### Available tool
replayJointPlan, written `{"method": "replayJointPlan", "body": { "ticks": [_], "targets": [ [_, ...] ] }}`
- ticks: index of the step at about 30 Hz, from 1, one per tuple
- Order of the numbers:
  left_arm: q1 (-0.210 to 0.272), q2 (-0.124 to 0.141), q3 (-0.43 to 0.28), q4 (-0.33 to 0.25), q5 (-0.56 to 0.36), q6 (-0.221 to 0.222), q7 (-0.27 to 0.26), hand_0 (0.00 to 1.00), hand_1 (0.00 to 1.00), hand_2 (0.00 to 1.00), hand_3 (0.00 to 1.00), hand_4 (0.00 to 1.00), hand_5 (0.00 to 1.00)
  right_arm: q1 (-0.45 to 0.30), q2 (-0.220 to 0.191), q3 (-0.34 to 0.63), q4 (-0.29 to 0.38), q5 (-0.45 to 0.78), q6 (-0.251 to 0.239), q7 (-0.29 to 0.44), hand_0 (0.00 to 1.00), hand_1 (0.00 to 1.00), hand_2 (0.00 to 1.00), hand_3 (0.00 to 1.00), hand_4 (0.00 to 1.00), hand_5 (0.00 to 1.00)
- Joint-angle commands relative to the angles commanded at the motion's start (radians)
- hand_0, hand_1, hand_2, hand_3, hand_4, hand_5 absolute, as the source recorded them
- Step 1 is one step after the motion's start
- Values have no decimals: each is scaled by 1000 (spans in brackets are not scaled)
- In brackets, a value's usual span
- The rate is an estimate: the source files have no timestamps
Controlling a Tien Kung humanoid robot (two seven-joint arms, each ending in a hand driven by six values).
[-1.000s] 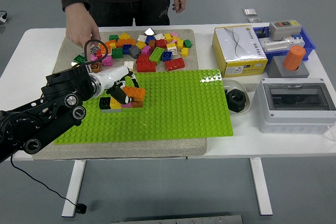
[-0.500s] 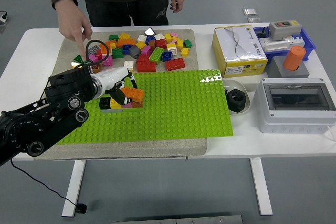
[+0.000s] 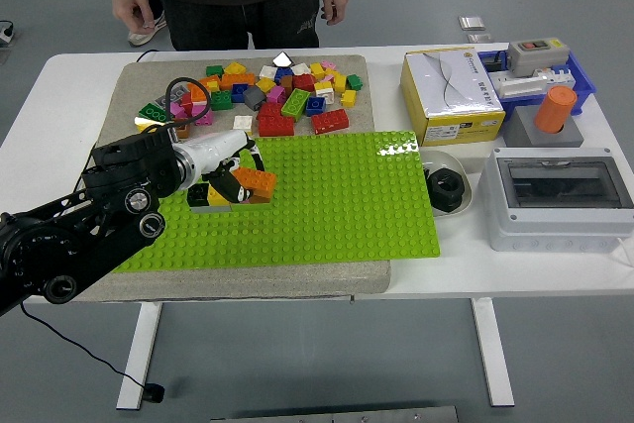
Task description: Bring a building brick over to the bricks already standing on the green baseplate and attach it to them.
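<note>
A green baseplate point(image 3: 337, 205) lies on a grey mat. At its left end stands a small cluster of joined bricks point(image 3: 210, 197) in black, yellow, pink and grey. An orange brick point(image 3: 258, 182) sits on the cluster's right side. My left hand point(image 3: 232, 173) reaches in from the lower left, and its white and black fingers are curled around that orange brick. Loose bricks point(image 3: 287, 96) in many colours are heaped on the mat behind the baseplate. My right arm does not show.
A person stands at the far side with both hands off the table. To the right are a yellow box point(image 3: 451, 96), a white bowl point(image 3: 458, 167) holding a black nut, a grey switch box point(image 3: 560, 195), an orange cylinder point(image 3: 555, 109) and a blue tray point(image 3: 580, 76).
The person's hand has lifted off the loose bricks at the mat's far left and drawn back to their side. My left hand has stayed on the orange brick, shifting only slightly.
</note>
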Motion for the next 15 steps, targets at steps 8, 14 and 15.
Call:
{"method": "replayJointPlan", "body": {
  "ticks": [8, 14, 15],
  "targets": [
    [39, 82, -58, 10, 35, -2, 7, 90, 2, 4, 400, 538, 2, 0, -1, -1, 0, 4, -1, 1, 635, 432, 587, 716, 737, 940],
    [69, 161, -91, 38, 42, -4, 6, 90, 2, 4, 400, 537, 2, 1, -1, 2, 0, 4, 0, 1, 635, 432, 586, 716, 738, 941],
    [73, 168, -95, 42, 44, -4, 7, 90, 2, 6, 400, 537, 2, 1, -1, 2, 0, 4, 0, 1, 635, 433, 587, 716, 738, 943]
  ]
}}
